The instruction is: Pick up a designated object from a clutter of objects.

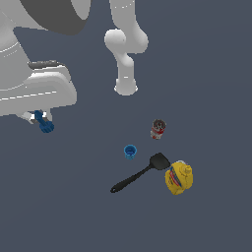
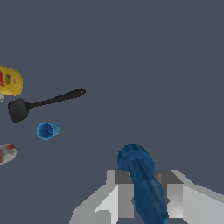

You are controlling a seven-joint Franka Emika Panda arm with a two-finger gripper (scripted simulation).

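One blue cup (image 1: pixel 130 151), spatula (image 1: pixel 139 174), yellow bottle (image 1: pixel 178 178), can (image 1: pixel 158 129), blue piece (image 1: pixel 45 123).

Flat even simulator light, dim slate ground, no cast shadows, no glare, slightly soft low-resolution edges

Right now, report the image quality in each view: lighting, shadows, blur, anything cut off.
Exterior view: flat, even simulator lighting, no cast shadows or glare on the dark grey floor; the small blue cup is sharp, the white arm is cropped at the frame edge. Wrist view: equally flat; the dark-blue knobbly piece between the grey fingers looms large and runs off the frame.
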